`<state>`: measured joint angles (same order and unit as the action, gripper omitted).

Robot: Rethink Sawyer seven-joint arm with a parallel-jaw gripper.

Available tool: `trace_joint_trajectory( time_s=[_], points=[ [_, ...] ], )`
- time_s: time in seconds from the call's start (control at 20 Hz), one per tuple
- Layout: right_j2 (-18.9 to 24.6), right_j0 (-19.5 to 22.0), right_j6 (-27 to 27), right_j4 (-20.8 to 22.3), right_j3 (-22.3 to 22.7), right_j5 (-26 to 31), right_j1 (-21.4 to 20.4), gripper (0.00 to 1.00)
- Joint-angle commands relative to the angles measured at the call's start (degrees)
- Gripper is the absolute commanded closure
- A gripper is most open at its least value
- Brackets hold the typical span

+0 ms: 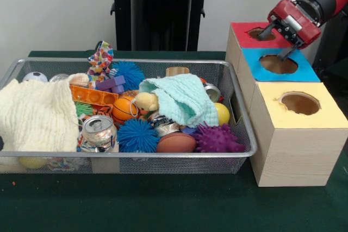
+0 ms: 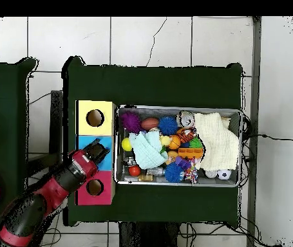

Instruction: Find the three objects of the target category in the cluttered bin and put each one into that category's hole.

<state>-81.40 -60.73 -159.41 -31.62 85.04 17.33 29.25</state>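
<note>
- Three holes top the wooden box beside the bin: a yellow hole [image 1: 300, 103] nearest the camera in the front view, a blue hole [image 1: 278, 64] in the middle and a red hole [image 1: 260, 33] at the far end.
- Nothing in the pictures says which category is the target, so the three wanted objects cannot be singled out; candidates lie in the wire bin [image 1: 243, 134], among them a soda can [image 1: 99, 130], a brown football [image 1: 176, 142], spiky balls in blue [image 1: 137, 135] and purple [image 1: 217, 138], and an orange basketball [image 1: 124, 109].
- Two cloths, a cream one [image 1: 35, 115] and a mint one [image 1: 183, 98], lie over part of the heap (more may be hidden under them).
- The claw [image 1: 277, 41] hangs over the box, well apart from the bin, roughly above the blue hole's far edge by the red one; its fingers [image 1: 286, 53] are spread and nothing shows between them.
- Judged step: a drop at the holes looks finished, or a fresh search is about to start.
- Next move calls for swinging across to the bin, choosing an exposed target object, and perhaps shifting a cloth first.
- Green table [image 1: 163, 205] carries bin and box.
</note>
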Motion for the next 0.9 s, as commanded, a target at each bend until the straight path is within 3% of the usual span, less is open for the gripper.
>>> trace_joint_trajectory(
  time_s=[0.05, 0.2, 0.5, 0.9],
  points=[
    [16.9, 9.6, 5.2, 6.8, -8.0, -10.9, -10.0, 0.0],
    [24.9, 14.7, 8.6, 13.1, -9.7, -14.2, -15.8, 0.0],
    [39.0, 23.8, 13.8, 26.7, -12.8, -13.3, -25.3, 0.0],
    [49.5, 30.4, 14.3, 39.1, -14.1, -10.7, -31.8, 0.0]
  ],
)
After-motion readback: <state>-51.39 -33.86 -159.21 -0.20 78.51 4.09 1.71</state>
